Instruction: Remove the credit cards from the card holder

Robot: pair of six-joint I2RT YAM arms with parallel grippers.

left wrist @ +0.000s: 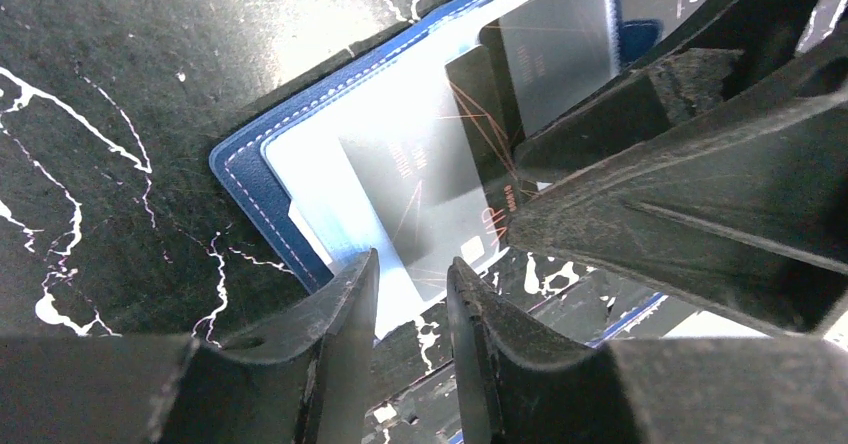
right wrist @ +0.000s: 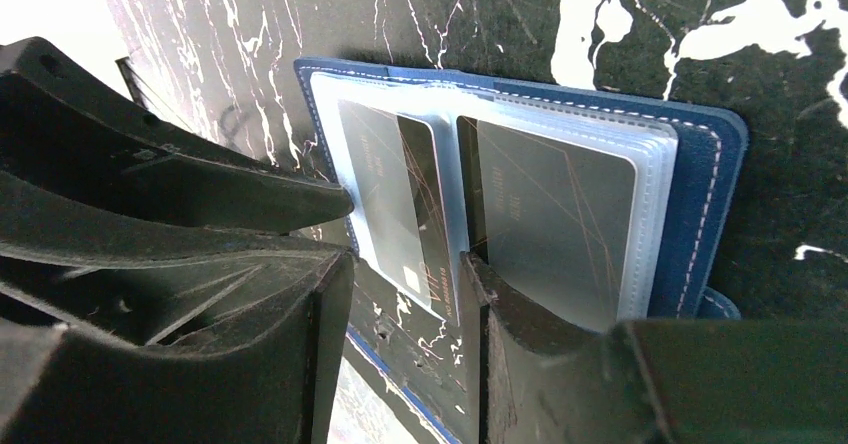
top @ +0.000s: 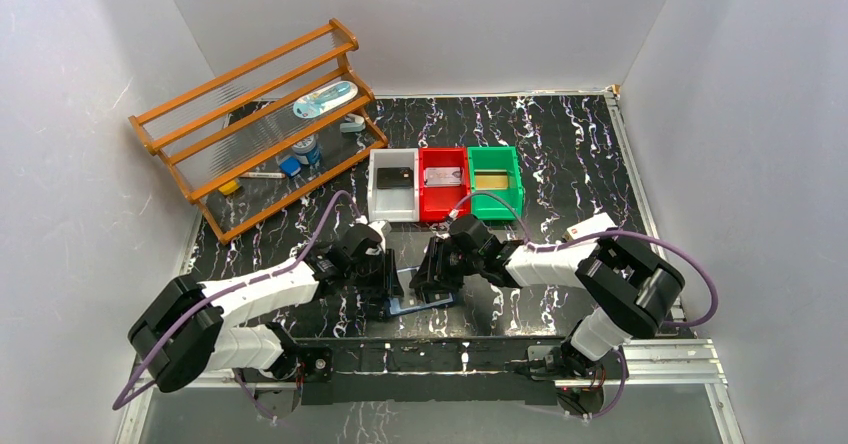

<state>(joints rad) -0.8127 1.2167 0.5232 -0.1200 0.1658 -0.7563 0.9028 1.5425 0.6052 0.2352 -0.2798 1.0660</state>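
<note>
Card holder [top: 421,302]: open flat on table, 6 o'clock of red bin [top: 444,204]. Credit cards [right wrist: 555,214] in pockets. Left gripper [left wrist: 410,264] at 10 o'clock: fingers narrowly parted astride card end. Right gripper [right wrist: 400,264] at 1 o'clock: fingers parted, grasping nothing

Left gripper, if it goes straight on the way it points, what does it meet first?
Most likely the grey card sticking out of the card holder: its free edge lies just ahead of the left gripper, between its jaws. Depth is unclear.
</note>
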